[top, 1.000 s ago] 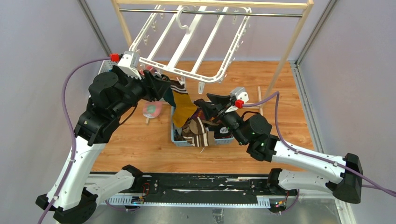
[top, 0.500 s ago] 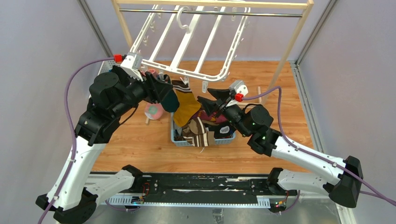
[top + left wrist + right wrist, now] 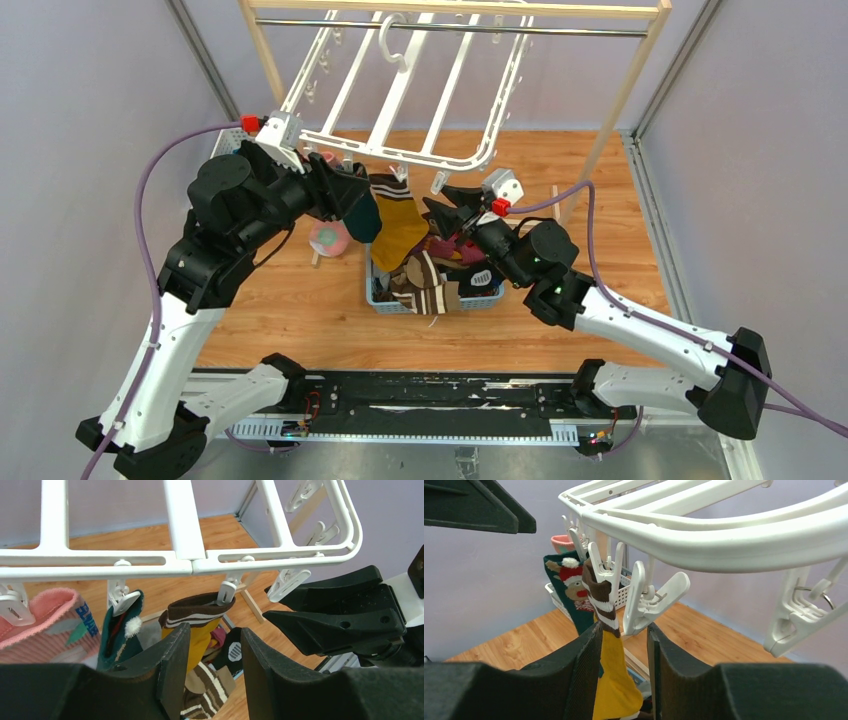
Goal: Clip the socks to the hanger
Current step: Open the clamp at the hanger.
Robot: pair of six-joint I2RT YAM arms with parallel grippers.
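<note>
Woodgrain table (image 3: pixel 300 320), rectangular plastic hanger (image 3: pixel 177 525)

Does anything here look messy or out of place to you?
Only mildly: the socks are heaped in the blue basket, one striped one flopping over its front rim. The white hanger also seems to hang tilted, not level.
</note>
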